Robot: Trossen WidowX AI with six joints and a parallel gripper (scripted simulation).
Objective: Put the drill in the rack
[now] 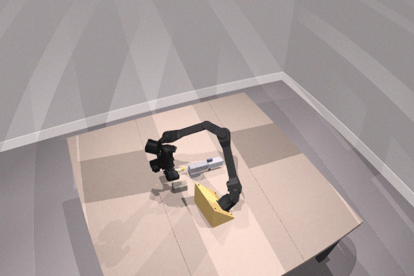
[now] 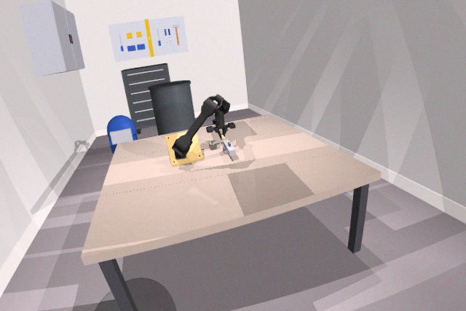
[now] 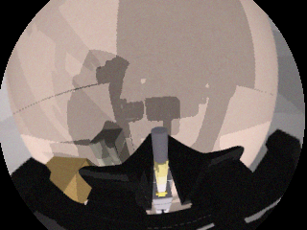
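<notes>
My gripper (image 1: 172, 173) is shut on the drill (image 1: 181, 168), a thin rod with a yellow band and a grey tip. It hangs just left of the grey housing block (image 1: 204, 165), which has the blue key (image 1: 209, 159) on top. In the wrist view the drill (image 3: 160, 165) sticks out between my fingers, and its grey tip is free above the table top. The rack (image 1: 179, 186), a small grey block, sits on the table just below and to the right of the gripper. In the exterior view the gripper (image 2: 222, 132) hangs above the housing (image 2: 228, 148) and the rack (image 2: 212, 144).
The arm's yellow wedge base (image 1: 212, 204) stands right of the rack, close to it. Off the table at the back stand a dark barrel (image 2: 171, 105), a drawer cabinet (image 2: 145, 89) and a blue object (image 2: 121, 135).
</notes>
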